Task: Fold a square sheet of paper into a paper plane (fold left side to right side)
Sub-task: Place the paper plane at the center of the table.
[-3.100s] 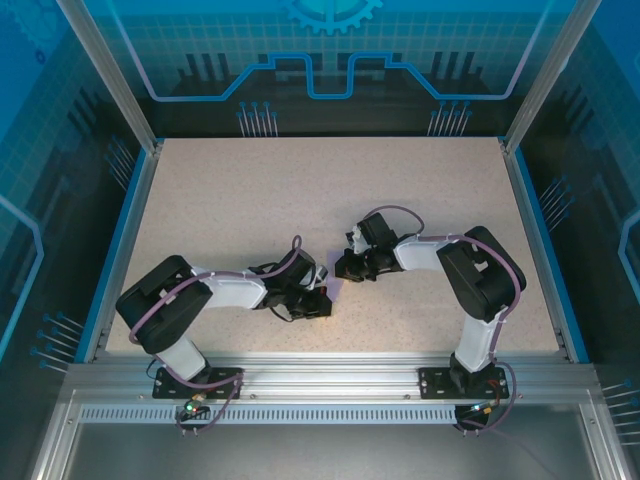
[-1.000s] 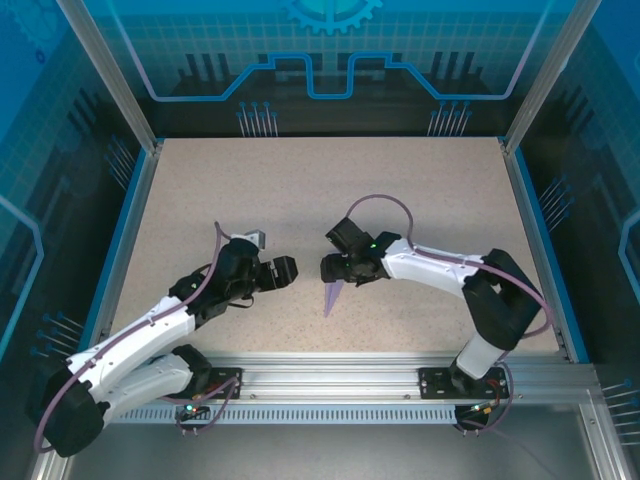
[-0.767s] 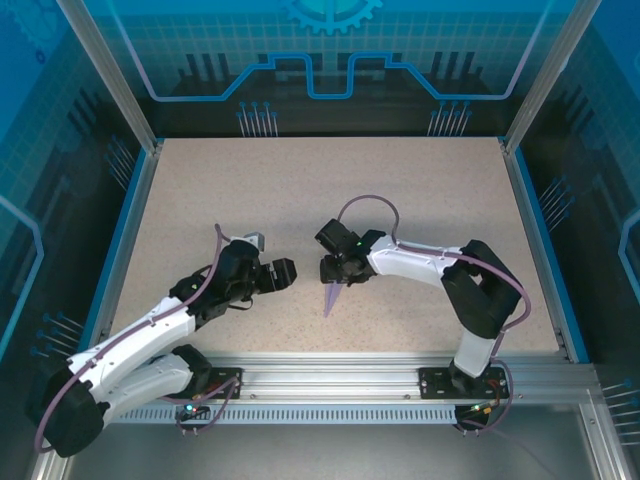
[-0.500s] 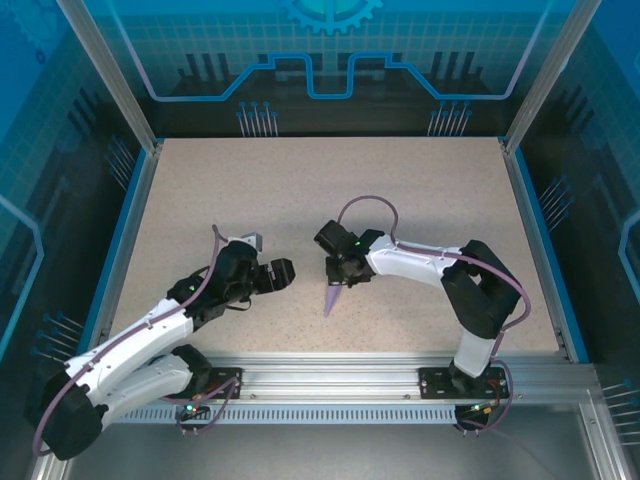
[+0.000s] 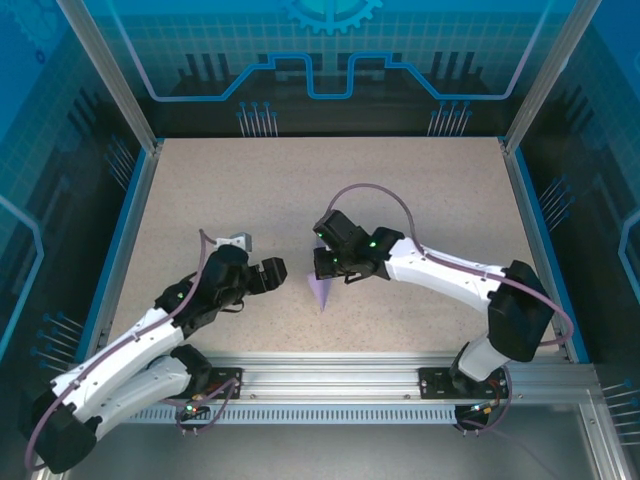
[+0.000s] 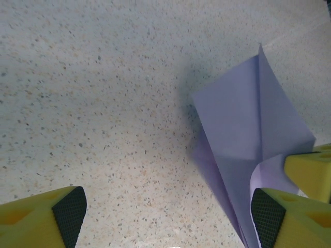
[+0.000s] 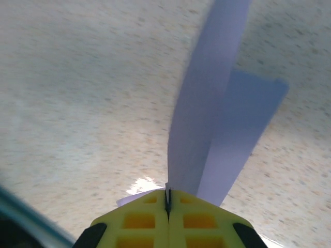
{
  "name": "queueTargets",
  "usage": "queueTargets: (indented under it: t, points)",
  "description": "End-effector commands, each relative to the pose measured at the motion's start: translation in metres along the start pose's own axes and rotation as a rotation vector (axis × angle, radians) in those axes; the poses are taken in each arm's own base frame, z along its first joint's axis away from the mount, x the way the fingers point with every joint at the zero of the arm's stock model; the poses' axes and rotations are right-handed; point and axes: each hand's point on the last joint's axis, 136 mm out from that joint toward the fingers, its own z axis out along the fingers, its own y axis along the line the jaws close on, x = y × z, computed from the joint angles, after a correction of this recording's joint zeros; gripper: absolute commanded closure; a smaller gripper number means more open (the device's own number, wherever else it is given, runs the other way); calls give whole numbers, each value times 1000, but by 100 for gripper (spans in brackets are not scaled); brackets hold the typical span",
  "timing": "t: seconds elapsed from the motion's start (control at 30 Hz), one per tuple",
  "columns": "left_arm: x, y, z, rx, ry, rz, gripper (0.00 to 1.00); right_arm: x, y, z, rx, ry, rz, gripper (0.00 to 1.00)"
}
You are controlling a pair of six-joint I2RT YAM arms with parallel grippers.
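The square sheet of paper is folded into a lavender paper plane (image 5: pixel 322 292), a slim dart whose tip points toward the table's near edge. My right gripper (image 5: pixel 325 268) is shut on its wide rear end. In the right wrist view the yellow jaws (image 7: pixel 167 199) pinch the centre fold and the paper plane (image 7: pixel 207 113) stretches away with one wing spread to the right. My left gripper (image 5: pixel 275 272) stands open just left of the plane. In the left wrist view the paper plane (image 6: pixel 248 134) rises beside my right fingertip (image 6: pixel 266 213), and the left gripper (image 6: pixel 168 212) has only bare table between its jaws.
The speckled beige table (image 5: pixel 330 190) is bounded by blue rails at the left (image 5: pixel 120 250) and right (image 5: pixel 540 250). An aluminium rail (image 5: pixel 330 370) carrying both arm bases runs along the near edge.
The right gripper has shut on the plane's rear end and shifted it slightly left. The left arm has risen and drawn back a little to the left, now open.
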Motion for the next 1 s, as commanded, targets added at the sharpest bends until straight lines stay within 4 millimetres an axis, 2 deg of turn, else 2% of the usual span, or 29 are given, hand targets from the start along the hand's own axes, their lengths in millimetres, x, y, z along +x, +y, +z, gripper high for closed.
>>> queueTargets:
  t: [0.0, 0.07, 0.13, 0.3, 0.4, 0.6, 0.67, 0.83, 0.97]
  points:
    - [-7, 16, -10, -56, -60, -33, 13, 6, 17, 0, -136, 0, -7, 100]
    - [-10, 17, -15, -50, -84, -37, 12, 8, 17, 6, -188, -2, 23, 100]
    - [-11, 18, -17, -47, -95, -40, 10, 13, 7, 16, -208, 4, 62, 100]
    - [-8, 20, -16, -51, -85, -43, 10, 35, -43, 45, -175, 35, 168, 100]
    - [-8, 18, -15, -49, -79, -46, 9, 42, -65, 48, -154, 30, 206, 100]
    - [-8, 16, -13, -45, -71, -46, 9, 57, -105, 45, -29, 53, 222, 98]
    - [-8, 15, -12, -46, -66, -44, 8, 60, -115, 44, 2, 54, 228, 94]
    - [-8, 14, -11, -44, -61, -39, 8, 55, -117, 28, 35, 43, 200, 77]
    - [-9, 13, -11, -45, -62, -30, 7, 49, -113, 3, 131, 36, 100, 63]
